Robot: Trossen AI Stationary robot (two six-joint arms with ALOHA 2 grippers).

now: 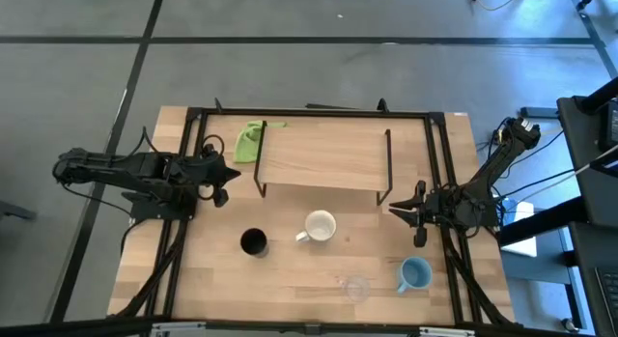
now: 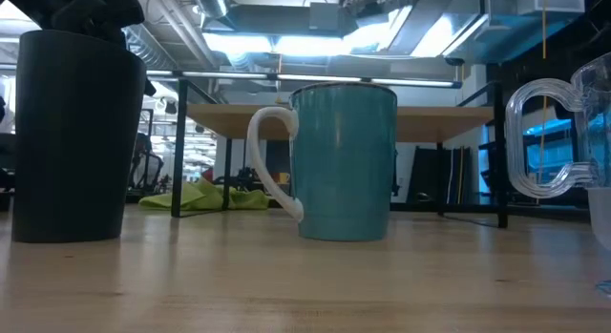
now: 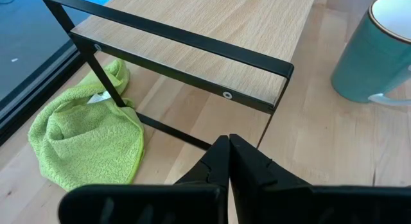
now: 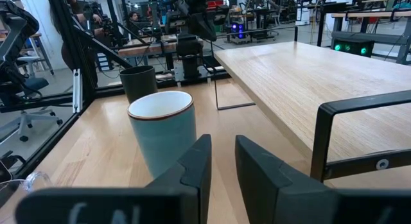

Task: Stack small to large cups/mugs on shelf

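Observation:
Four vessels stand on the table in front of the shelf [image 1: 323, 155], a low light-wood board on black legs. They are a black cup [image 1: 253, 242], a handled mug [image 1: 320, 226] that is white inside and teal outside [image 4: 164, 131], a clear cup [image 1: 357, 288] and a light blue mug [image 1: 415, 273]. My left gripper [image 1: 232, 173] hovers shut off the shelf's left end [image 3: 228, 140]. My right gripper [image 1: 394, 210] sits off the shelf's right front corner, open by a narrow gap [image 4: 223, 139], and points toward the teal mug. Neither touches anything.
A crumpled green cloth [image 1: 251, 142] lies on the table by the shelf's left legs [image 3: 90, 140]. A black frame [image 1: 309, 113] runs along the table's far edge and sides. Bare wood shows between the cups and the table's near edge.

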